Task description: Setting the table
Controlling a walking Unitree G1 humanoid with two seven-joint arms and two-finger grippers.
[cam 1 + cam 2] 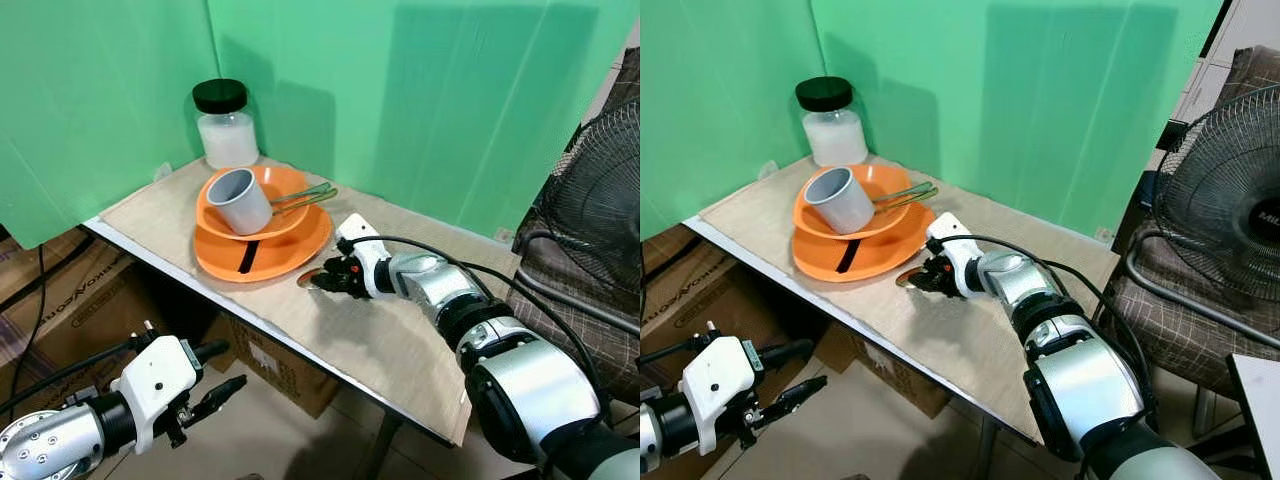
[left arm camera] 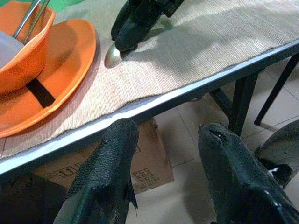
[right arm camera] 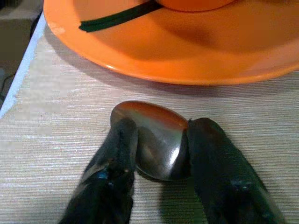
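Steel spoon [image 3: 154, 140] gripped by right hand [image 3: 159, 154], seemingly touching mat [image 1: 380, 340], beside orange plate [image 3: 196, 65]

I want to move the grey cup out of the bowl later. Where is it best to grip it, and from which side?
The grey cup lies tilted in the orange bowl, its open mouth facing up and toward the robot's left. Probably best to pinch the rim, one finger inside, coming from above on that side. The utensils lie on its other side, and the right gripper is shut on the spoon.

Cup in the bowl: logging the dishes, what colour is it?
Grey; the cup shows best in the left eye view.
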